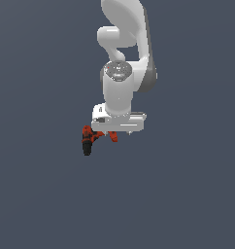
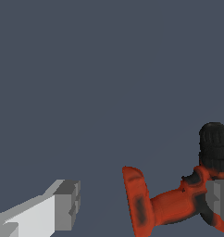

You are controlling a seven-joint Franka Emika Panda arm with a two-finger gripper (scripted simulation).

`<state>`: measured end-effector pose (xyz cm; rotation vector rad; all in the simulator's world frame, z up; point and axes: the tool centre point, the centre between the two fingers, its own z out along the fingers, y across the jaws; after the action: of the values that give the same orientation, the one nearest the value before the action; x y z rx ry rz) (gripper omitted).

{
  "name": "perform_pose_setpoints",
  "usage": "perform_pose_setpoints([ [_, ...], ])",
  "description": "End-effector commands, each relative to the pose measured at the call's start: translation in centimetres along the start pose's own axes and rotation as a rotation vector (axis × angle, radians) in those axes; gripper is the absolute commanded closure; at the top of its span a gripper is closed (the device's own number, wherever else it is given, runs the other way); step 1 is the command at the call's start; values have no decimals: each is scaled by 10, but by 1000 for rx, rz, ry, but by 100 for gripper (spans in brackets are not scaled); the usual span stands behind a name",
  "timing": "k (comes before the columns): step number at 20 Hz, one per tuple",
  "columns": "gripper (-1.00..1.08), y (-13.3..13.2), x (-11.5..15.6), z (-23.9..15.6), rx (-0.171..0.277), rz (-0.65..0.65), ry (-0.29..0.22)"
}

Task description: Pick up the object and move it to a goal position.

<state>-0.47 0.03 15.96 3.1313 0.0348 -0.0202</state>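
Observation:
The object (image 1: pixel 87 140) is a small red-orange power-drill toy with a black end, lying on the flat grey floor just below the white arm's hand. In the wrist view only the object's base and handle show between my gripper's (image 2: pixel 142 203) fingers. One grey fingertip (image 2: pixel 66 203) stands well apart from the drill's flat red base. The other fingertip (image 2: pixel 220 201) is above the drill body beside the black end. The gripper is open and is still above and off to one side of the drill. In the exterior view the hand (image 1: pixel 118 121) hides the fingers.
The plain dark grey floor (image 1: pixel 187 194) spreads all around the drill. The white arm (image 1: pixel 122 58) rises at the top of the exterior view. No goal marker shows in either view.

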Motion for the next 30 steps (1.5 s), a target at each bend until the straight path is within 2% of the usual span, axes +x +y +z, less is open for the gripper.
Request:
perform_pose_setpoints([
  [1, -60, 0, 0, 0, 0, 0, 0],
  [8, -60, 7, 7, -12, -10, -9, 29],
  [15, -60, 10, 10, -10, -11, -11, 15],
  [23, -60, 22, 22, 0, -19, -19, -36],
  [30, -60, 43, 37, 15, -30, -30, -117],
])
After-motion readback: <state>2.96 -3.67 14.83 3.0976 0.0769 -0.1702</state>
